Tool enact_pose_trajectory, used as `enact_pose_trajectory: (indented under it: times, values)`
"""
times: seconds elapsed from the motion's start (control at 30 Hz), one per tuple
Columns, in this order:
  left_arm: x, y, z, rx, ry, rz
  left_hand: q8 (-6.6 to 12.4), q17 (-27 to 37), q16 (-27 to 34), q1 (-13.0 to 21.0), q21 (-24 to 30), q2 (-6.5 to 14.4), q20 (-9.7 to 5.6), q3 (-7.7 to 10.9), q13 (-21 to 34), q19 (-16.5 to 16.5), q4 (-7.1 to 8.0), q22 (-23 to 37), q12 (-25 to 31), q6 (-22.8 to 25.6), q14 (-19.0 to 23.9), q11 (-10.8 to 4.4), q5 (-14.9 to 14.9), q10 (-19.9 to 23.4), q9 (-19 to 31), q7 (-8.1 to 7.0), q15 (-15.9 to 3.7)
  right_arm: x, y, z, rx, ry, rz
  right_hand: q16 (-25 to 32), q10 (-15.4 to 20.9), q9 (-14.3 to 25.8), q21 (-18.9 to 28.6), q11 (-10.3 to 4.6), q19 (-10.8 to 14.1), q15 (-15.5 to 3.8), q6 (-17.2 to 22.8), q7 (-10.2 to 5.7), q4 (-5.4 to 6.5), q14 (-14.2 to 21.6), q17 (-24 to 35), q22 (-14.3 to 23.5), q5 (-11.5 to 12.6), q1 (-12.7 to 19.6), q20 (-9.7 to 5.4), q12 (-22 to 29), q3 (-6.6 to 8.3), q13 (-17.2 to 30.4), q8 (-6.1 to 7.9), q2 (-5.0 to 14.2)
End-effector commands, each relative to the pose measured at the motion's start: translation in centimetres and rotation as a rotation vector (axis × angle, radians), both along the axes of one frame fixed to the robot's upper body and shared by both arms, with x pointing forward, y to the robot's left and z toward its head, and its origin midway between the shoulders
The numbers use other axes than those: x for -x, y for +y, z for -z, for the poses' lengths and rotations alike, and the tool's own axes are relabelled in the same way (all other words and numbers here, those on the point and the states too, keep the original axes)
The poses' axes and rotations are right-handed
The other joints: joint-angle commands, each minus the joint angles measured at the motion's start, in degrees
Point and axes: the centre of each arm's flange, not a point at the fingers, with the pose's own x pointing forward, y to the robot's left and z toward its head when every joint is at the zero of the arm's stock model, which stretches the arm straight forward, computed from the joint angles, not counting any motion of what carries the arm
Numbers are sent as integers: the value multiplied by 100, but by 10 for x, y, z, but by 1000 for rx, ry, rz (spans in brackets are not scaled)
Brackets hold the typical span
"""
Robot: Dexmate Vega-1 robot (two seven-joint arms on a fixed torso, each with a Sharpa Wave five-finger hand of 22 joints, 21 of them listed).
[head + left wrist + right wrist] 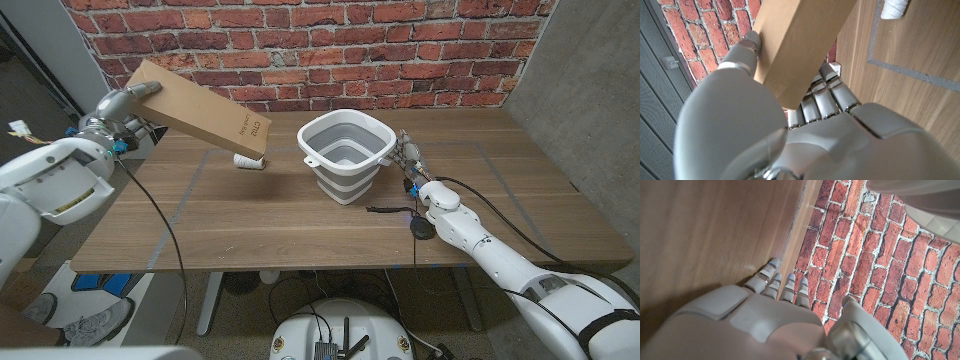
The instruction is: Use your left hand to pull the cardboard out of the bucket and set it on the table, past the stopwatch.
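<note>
My left hand (122,106) grips one end of a flat brown cardboard piece (205,108) and holds it tilted in the air over the table's far left. Its lower printed end hangs just above a small white roll of cord on the table. In the left wrist view the cardboard (800,45) sits between thumb and fingers of the left hand (765,130), with the roll of cord beyond it. The grey-and-white collapsible bucket (345,152) stands mid-table, nothing showing inside. My right hand (408,156) stands beside the bucket's right side, fingers straight, holding nothing.
The wooden table (300,225) has taped lines on it. A thin black cable (392,210) lies near my right wrist. A brick wall runs close behind the far edge. The bucket's rim (935,210) shows in the right wrist view, past my right hand (755,315).
</note>
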Motion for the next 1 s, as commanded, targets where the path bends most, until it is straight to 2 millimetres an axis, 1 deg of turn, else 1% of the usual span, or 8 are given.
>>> enact_pose_trajectory:
  times: [0.03, 0.2, 0.27, 0.3, 0.33, 0.43, 0.63, 1.0]
  values:
    - [11, 7, 4, -75, 52, -119, 12, 13, 8, 205, 3, 628, -678, 57, 22, 14, 51, 15, 2, 188, 443, -319, 18, 301, 224, 88, -824, -3, 2, 0, 4, 8, -7, 36, -3, 20, 14, 13, -5, -4, 26, 11, 3, -45, 14, 21, 38, -3, 35, 30, -45, 2, -12, 231]
    - [8, 1, -2, -151, 83, -145, 9, 16, 12, 199, -2, 643, -679, 63, 23, 7, 52, 15, 0, 185, 450, -312, 17, 300, 232, 77, -826, -3, 2, 1, 4, 10, -7, 37, -3, 20, 14, 20, -5, -6, 22, 16, 3, -45, 12, 21, 38, -3, 29, 30, -47, 2, -14, 231]
    - [7, -3, -6, -218, 106, -190, 9, 13, 5, 194, -7, 636, -681, 61, 24, -3, 48, 15, -3, 188, 437, -324, 15, 297, 236, 75, -822, -3, 2, 2, 3, 12, -7, 37, 2, 20, 15, 25, -4, -3, 21, 12, 3, -44, 11, 21, 38, -3, 32, 32, -47, 2, -14, 232]
    - [7, -3, -6, -218, 107, -192, 5, 11, 0, 189, -10, 631, -682, 60, 24, -8, 47, 14, -6, 183, 427, -333, 13, 290, 237, 69, -818, -3, 2, 2, 3, 12, -7, 38, 2, 20, 15, 17, -3, -10, 23, 10, 3, -44, 11, 21, 38, -4, 34, 32, -48, 2, -13, 231]
    - [6, -9, -12, -278, 122, -225, 6, 12, 0, 186, -11, 637, -683, 62, 25, -11, 49, 14, -10, 185, 426, -327, 13, 281, 239, 66, -817, -3, 2, 2, 1, 12, -7, 39, 3, 20, 15, 17, -3, -4, 24, 13, 3, -43, 11, 21, 38, -4, 32, 32, -49, 2, -13, 232]
    - [2, -16, -19, -330, 127, -236, 3, 10, -5, 183, -15, 636, -682, 64, 26, -17, 45, 14, -6, 185, 413, -326, 11, 292, 241, 58, -819, -3, 2, 3, -2, 13, -7, 39, -2, 20, 15, 8, -5, -3, 26, 17, 3, -42, 10, 21, 38, -4, 31, 31, -49, 2, -12, 233]
    - [-3, -26, -28, -368, 114, -241, -2, 16, 4, 191, -24, 648, -681, 70, 28, -32, 35, 13, -11, 190, 419, -349, 7, 287, 246, 40, -831, -3, 0, 5, -7, 16, -5, 41, 0, 20, 16, 16, -1, -10, 27, 14, 3, -40, 6, 21, 39, -3, 32, 31, -50, 2, -12, 235]
    - [-5, -44, -42, -550, 130, -363, -13, 17, -3, 212, -42, 663, -680, 84, 32, -72, 17, 12, -15, 201, 387, -371, 0, 279, 245, 10, -842, -3, -3, 7, -22, 13, -2, 42, 1, 20, 18, 15, 4, -4, 34, 18, 3, -39, 2, 21, 39, -3, 27, 32, -53, 2, -10, 236]
